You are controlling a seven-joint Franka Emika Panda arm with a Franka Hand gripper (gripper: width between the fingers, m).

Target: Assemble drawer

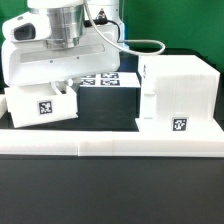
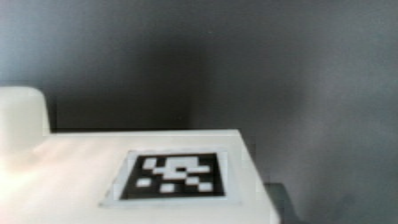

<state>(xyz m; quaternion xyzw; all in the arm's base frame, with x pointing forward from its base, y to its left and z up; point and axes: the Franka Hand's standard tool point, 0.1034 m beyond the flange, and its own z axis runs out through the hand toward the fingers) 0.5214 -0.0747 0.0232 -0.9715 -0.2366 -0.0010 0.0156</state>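
Over the tray [image 1: 45,108] at the exterior view's left, the fingers [image 2: 18,115], open or closed unclear; the casing [image 1: 180,95] well apart.

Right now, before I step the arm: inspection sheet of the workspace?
Surface: black table, white border wall along its front.
Job's things: casing upright at the exterior view's right; one tray at that view's left; second tray not made out.
Clutter: nothing seen.
Grippers: gripper low over the tray, jaws open or closed unclear.
Cables: white cable arcing off the wrist.
Surroundings: marker board behind the tray; green backdrop.
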